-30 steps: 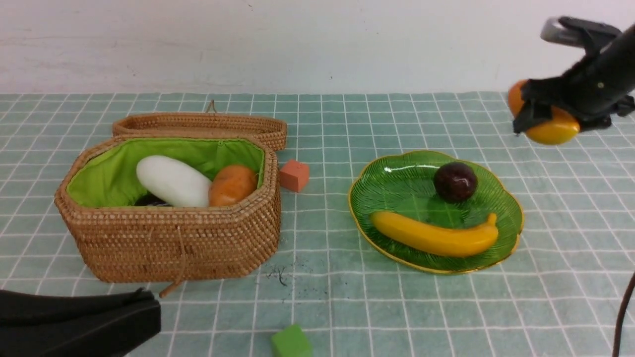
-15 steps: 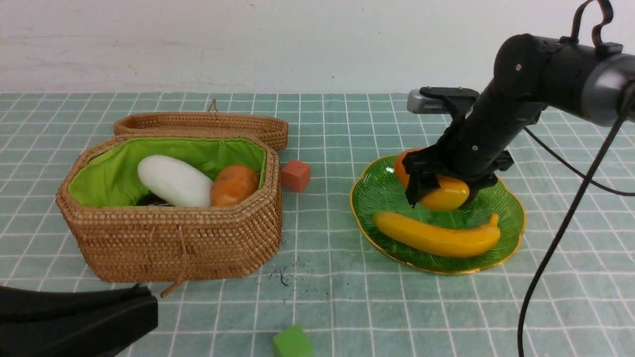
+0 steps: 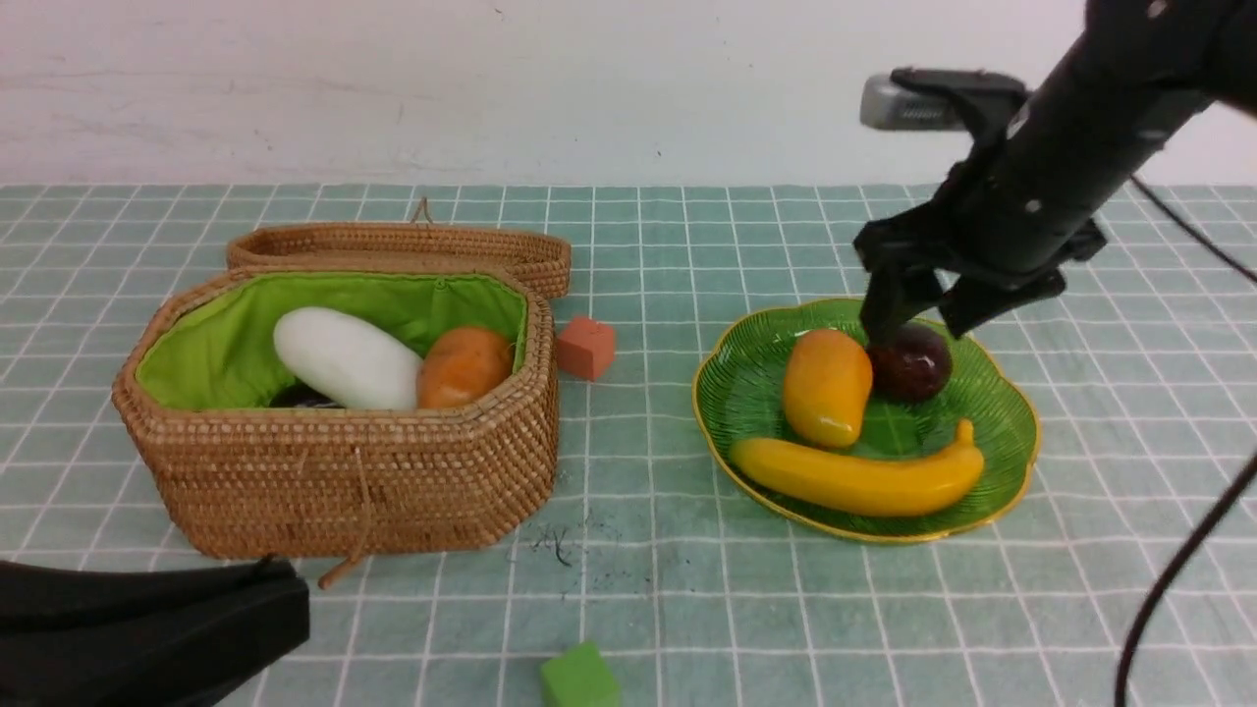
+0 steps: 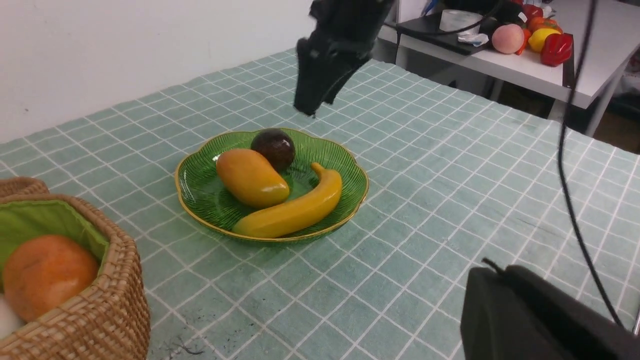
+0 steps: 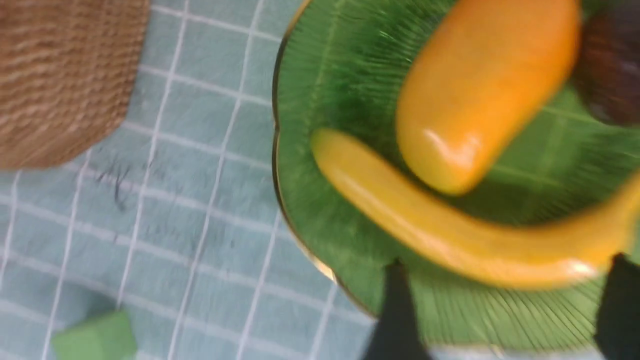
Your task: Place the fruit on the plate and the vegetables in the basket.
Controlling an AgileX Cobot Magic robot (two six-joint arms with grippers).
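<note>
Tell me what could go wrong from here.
The right gripper hangs open well above the plate, clear of the mangosteen; its fingers might clip that fruit if it dips low over the plate.

The mango lies beside the mangosteen and the banana, so a nudge could roll one into another.

The arm's dangling cable might snag the plate's rim if it sweeps low.

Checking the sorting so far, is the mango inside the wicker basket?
No, the mango lies on the green plate, beside the banana and the mangosteen.
</note>
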